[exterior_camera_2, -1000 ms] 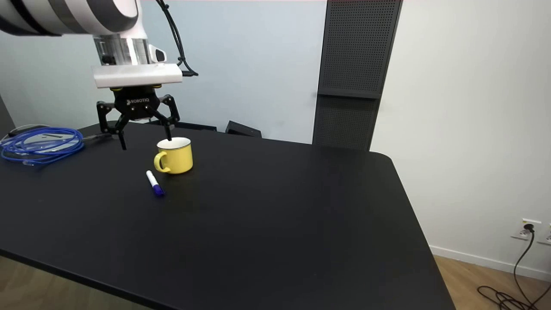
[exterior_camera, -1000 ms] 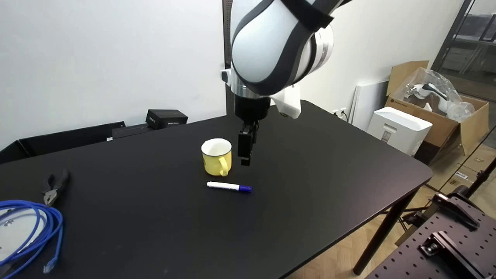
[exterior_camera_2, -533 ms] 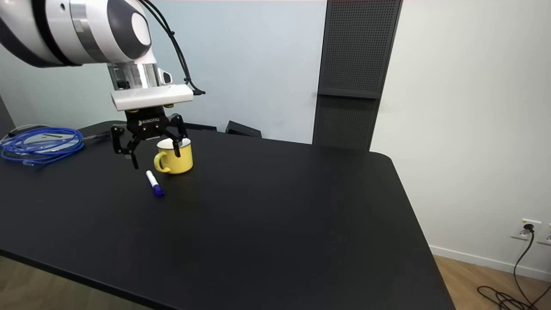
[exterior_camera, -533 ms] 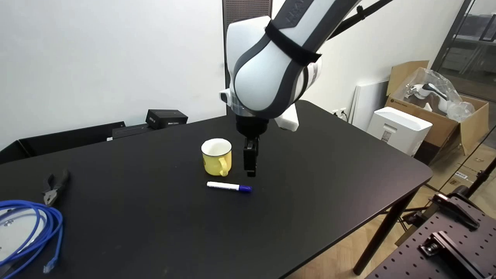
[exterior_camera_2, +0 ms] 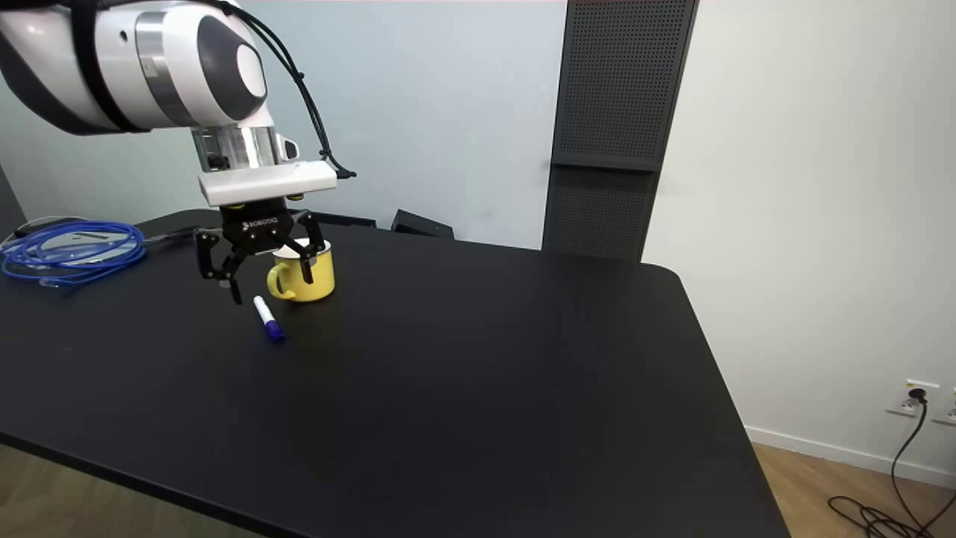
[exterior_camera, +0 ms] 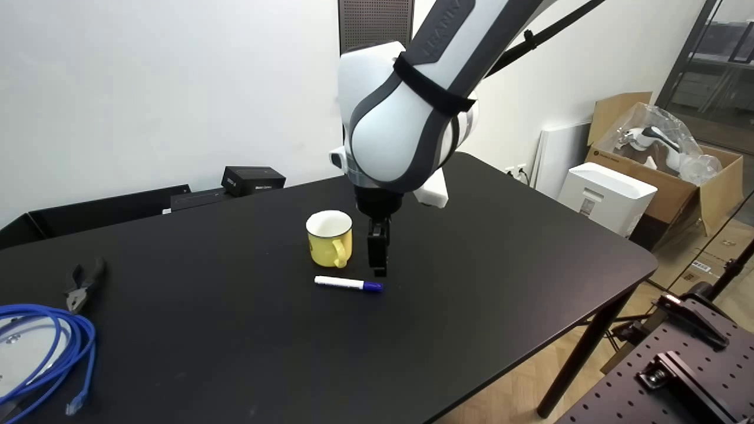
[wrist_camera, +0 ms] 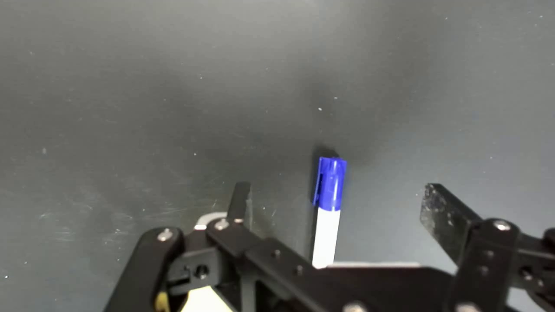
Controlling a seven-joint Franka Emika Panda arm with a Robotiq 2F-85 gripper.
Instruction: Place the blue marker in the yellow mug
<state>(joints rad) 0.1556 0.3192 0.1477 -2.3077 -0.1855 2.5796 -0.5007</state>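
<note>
Basically pre-grasp: nothing placed, nothing held. The blue marker (wrist_camera: 328,225) lies flat on the black table (exterior_camera_2: 523,411), near the yellow mug (exterior_camera: 324,251) on its handle side, not touching it. The gripper (exterior_camera_2: 272,284) is spread wide with nothing in it; in the wrist view its fingers (wrist_camera: 445,219) stand one to each side of the marker, roughly centred, toward its capped end. They look to be above the table, exact clearance I can't tell. Mug is upright, mouth up, no marker in it. My read on progress: approach and alignment mostly done. Left: come down, close on the marker, lift clear, move over to the mug, tip the marker enough to go in, let go. Marker would likely come up lying crosswise, so the tilt is probably the fiddly part.
</note>
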